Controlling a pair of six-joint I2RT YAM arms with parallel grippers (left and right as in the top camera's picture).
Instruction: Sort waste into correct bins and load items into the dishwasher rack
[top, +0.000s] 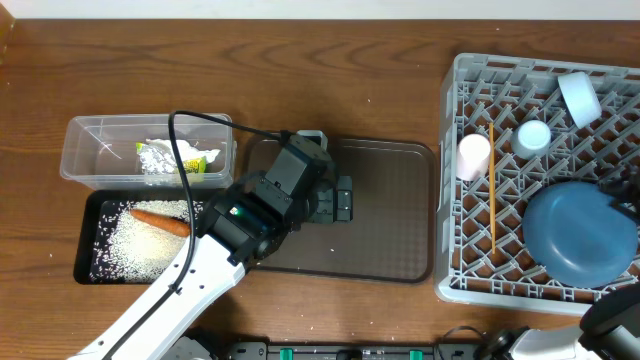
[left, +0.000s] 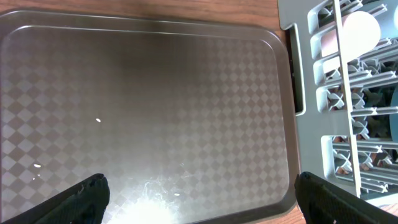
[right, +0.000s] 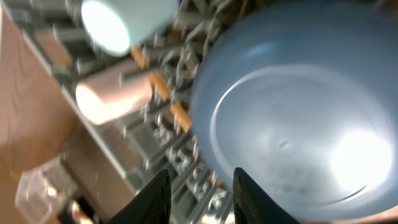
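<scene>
Wooden table (top: 400, 60), everything sat on it.
Dishwasher rack (top: 455, 200) was at the right end and already loaded.
Brown tray (top: 390, 220) sat mid-table just left of the rack, bare apart from a few white specks (left: 97, 120).
Left arm (top: 200, 270) reached in over the brown tray's left half. Left gripper (left: 199, 202) hung above it with jaws spread wide and nothing in them.
Blue plate (top: 580, 235) lay in the rack's near right corner.
Right gripper (right: 202, 199) was over the rack by the plate's edge. Its fingers (right: 155, 199) were partly apart, rack lattice showed through the gap, nothing between them. That view was blurred.
Clear tub (top: 90, 150) sat at far left, with the black tray (top: 90, 250) just in front of it.
Bowl (top: 580, 97) sat tilted at the rack's far right.
Pink cup (top: 473, 155) stood upside down by the rack's left wall.
Pale blue cup (top: 533, 137) sat between that cup and the bowl.
Chopsticks (top: 491, 185) lay front-to-back on the lattice, just beside the pink cup.
Tissue (top: 155, 158) and wrapper (top: 195, 160) were in the tub.
Rice (top: 135, 245) was spread in the black tray, with the carrot piece (top: 160, 220) on top of it.
</scene>
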